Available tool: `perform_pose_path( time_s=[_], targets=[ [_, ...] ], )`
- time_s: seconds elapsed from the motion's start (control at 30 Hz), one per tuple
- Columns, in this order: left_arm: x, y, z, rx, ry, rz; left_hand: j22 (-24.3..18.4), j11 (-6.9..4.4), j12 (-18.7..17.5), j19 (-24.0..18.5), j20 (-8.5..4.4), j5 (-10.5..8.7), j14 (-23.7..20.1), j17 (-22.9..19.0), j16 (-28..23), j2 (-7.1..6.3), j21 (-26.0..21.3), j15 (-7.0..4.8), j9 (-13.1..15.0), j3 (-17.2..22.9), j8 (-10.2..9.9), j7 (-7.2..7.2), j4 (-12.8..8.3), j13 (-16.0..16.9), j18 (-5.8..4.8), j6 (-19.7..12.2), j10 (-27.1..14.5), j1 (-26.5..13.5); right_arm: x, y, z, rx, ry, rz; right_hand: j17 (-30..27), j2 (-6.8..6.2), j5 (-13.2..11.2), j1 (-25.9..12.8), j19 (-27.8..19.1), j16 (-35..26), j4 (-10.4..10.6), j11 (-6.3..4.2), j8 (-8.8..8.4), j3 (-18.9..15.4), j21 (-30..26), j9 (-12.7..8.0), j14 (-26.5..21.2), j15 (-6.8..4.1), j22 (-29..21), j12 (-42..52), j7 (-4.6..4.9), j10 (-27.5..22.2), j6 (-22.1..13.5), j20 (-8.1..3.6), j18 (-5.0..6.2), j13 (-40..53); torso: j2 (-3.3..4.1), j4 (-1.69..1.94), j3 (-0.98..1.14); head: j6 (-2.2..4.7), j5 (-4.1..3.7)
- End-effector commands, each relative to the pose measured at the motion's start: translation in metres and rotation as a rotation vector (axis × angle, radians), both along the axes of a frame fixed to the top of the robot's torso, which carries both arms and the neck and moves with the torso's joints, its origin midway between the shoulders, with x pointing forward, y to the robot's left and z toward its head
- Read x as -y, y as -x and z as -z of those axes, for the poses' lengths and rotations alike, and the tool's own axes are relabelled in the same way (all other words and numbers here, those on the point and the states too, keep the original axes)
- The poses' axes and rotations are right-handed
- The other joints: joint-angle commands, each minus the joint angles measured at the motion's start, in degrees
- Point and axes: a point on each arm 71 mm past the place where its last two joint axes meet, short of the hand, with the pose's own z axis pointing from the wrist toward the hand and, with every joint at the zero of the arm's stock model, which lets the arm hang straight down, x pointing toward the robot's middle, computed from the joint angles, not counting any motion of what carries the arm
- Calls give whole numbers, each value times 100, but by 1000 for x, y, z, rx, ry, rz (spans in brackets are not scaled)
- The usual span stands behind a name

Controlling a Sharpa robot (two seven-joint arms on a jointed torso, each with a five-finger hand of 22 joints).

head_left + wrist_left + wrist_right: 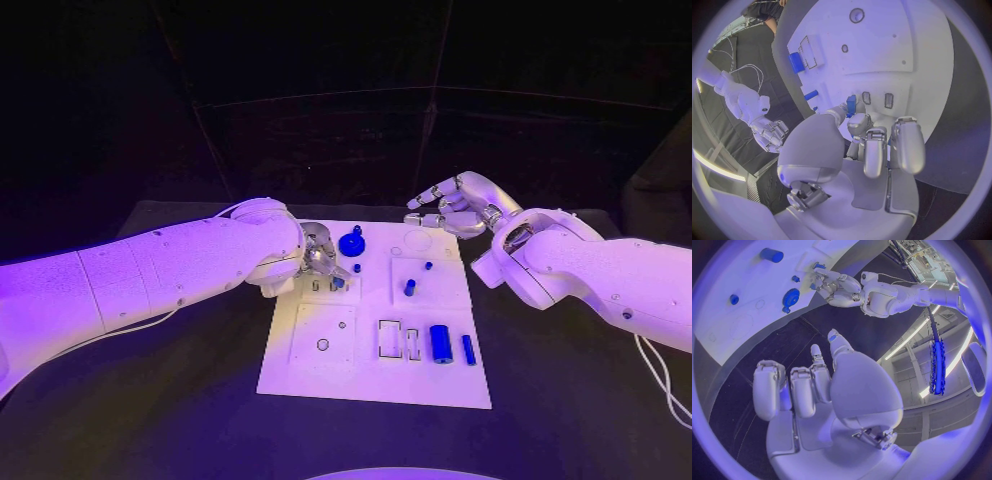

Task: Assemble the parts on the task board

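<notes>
Under left hand (317,262) — part (851,105) half-hidden

The silver left hand (320,262) hovers over the white rectangular task board (325,365), fingertips at a small blue part (338,283). The silver right hand (454,205) hovers past the board's far edge, fingers apart, holding nothing.
</notes>
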Motion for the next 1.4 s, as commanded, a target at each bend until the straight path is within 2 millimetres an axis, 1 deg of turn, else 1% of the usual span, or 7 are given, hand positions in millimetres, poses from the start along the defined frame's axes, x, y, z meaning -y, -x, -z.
perform_pose_path(
  time_s=[0.03, 0.37, 0.47, 0.6, 1.0, 1.27, 1.4],
  targets=[
    [0, 0, -4, 41, 34, -11, 6, -7, 10, 9, 5, -5, 604, 1509, 18, 1, -35, -10, 11, 764, 22, -20, -723, 12, -64, -8, 39, -50, -1, 0, -2, 11, 0, -10, 934, 50, 33, -4, -7, -32, 0, -11, 32, -46, -24, -10, 468, -26, 110, -15, 5, -11, 18, -16, -15, 598, -3, 3, 1, -3, 12],
    [-8, 3, -2, 60, 15, -31, 53, -10, 75, 27, 2, -9, 604, 1509, 18, -28, -8, -13, 27, 833, 33, -21, -738, 83, -72, 0, 85, -97, 0, 0, -2, 13, 0, -8, 933, 51, 39, -13, -8, -33, 5, -10, 32, -53, -25, -10, 468, -26, 108, -19, 6, -13, 19, -16, -14, 595, -4, 5, 4, -15, 34],
    [-9, 3, 0, 70, 5, -32, 61, -10, 76, 30, 2, -10, 604, 1509, 18, -30, -3, -13, 28, 838, 34, -21, -738, 83, -74, 1, 87, -102, 1, 0, -2, 13, 0, -8, 927, 52, 45, -25, -9, -36, 12, -10, 32, -63, -26, -11, 467, -26, 105, -23, 6, -15, 17, -16, -14, 591, 4, 6, -6, -10, 42],
    [-10, 3, 3, 76, 0, -34, 61, -10, 76, 30, 2, -10, 604, 1509, 18, -30, -3, -13, 28, 838, 34, -21, -738, 83, -74, 1, 87, -102, 0, 0, -2, 14, 0, -9, 927, 52, 45, -25, -9, -36, 12, -10, 32, -63, -26, -11, 467, -26, 105, -23, 6, -15, 17, -16, -14, 591, 1, -8, 0, -14, 69],
    [-9, 2, 8, 82, -13, -33, 61, -12, 84, 31, 0, -11, 604, 1509, 18, -32, -3, -15, 35, 866, 39, -24, -740, 88, -73, 7, 95, -123, -1, -1, -1, 6, -7, -11, 927, 54, 48, -33, -10, -36, 16, -10, 32, -68, -27, -12, 467, -25, 103, -22, 7, -14, 17, -16, -13, 592, 11, -4, -5, -28, 67],
    [-9, 4, 11, 61, -28, -22, 55, -13, 85, 30, 0, -11, 604, 1509, 18, -34, -7, -15, 37, 871, 40, -24, -741, 89, -72, 7, 96, -126, -2, -1, -1, 4, -7, -14, 927, 54, 48, -33, -10, -36, 16, -10, 32, -68, -27, -12, 467, -25, 103, -22, 7, -14, 17, -16, -13, 592, 10, -11, 0, -43, 93],
    [-11, 5, 12, 49, -40, -19, 55, -13, 85, 30, 0, -11, 604, 1509, 18, -34, -7, -15, 37, 871, 40, -24, -741, 89, -72, 7, 96, -126, -1, -2, 0, -10, -16, -11, 929, 60, 52, -40, -11, -35, 21, -9, 32, -73, -29, -13, 468, -25, 101, -17, 6, -11, 16, -16, -13, 596, 6, -5, 0, -47, 77]
  ],
)
